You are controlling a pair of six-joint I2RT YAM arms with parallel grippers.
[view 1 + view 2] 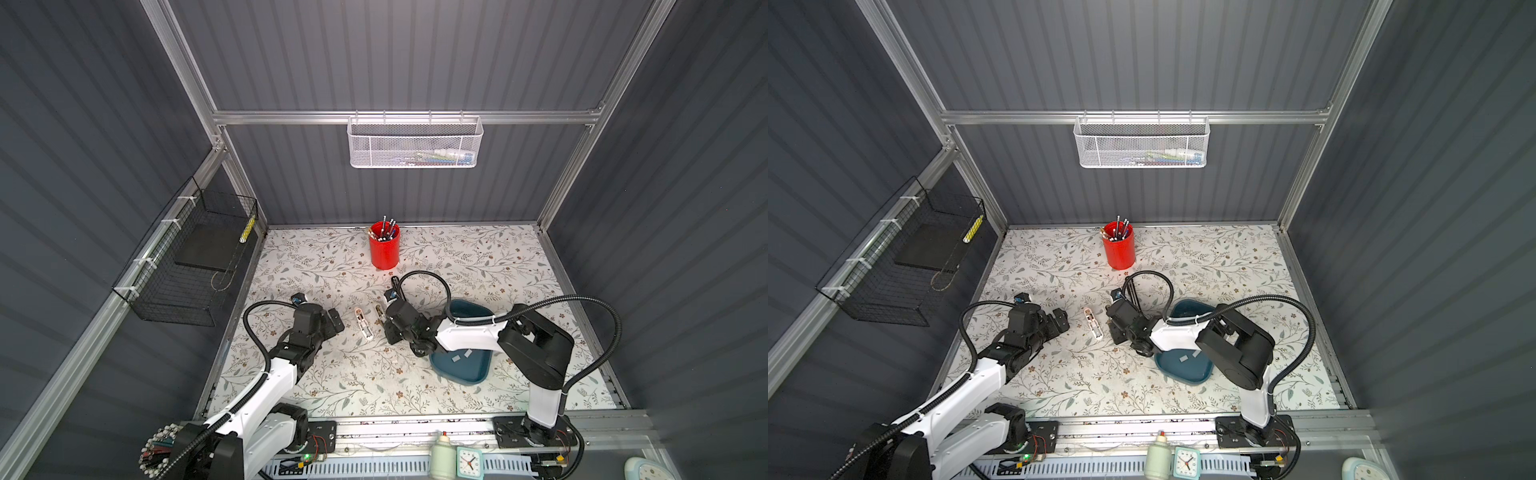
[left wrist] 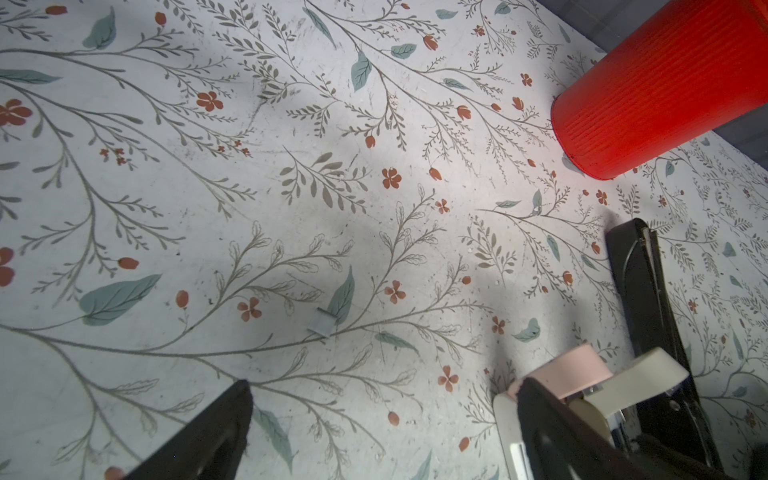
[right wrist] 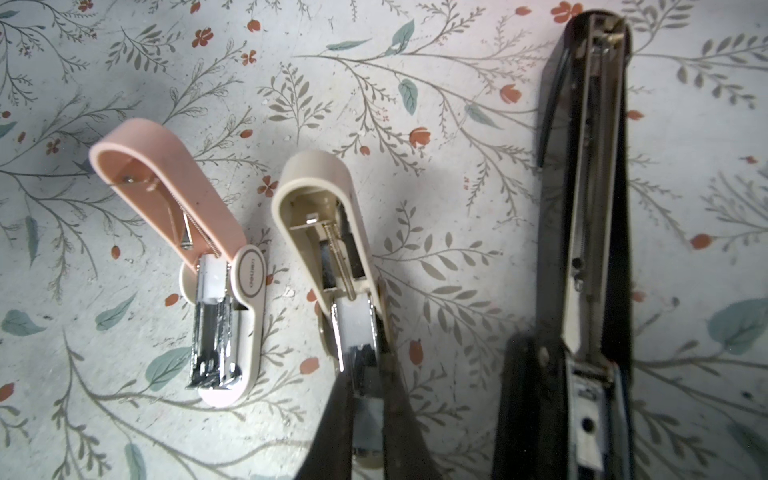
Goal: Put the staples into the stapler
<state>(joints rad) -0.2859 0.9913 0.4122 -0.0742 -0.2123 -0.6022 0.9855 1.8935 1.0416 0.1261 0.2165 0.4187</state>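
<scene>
1. Top view: blue tray [image 1: 457, 380] holds two staples [image 1: 455, 358] in sight. Red cup [image 1: 384, 253] holds pens [image 1: 387, 228].
2. Left wrist: left pincer [image 2: 384, 388] spread wide. Stray strip [image 2: 322, 325] lies on the surface [image 2: 374, 124].
3. Right wrist: right pincer [image 3: 368, 365] pressed nearly together over the cream stapler [image 3: 320, 170] channel. Can't tell if it pinches a strip. Best to align with the channel and lower flat.

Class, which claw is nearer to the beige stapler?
Right. The right claw hangs directly over the beige stapler, above its open magazine; the left claw sits apart, beyond the pink stapler.
</scene>
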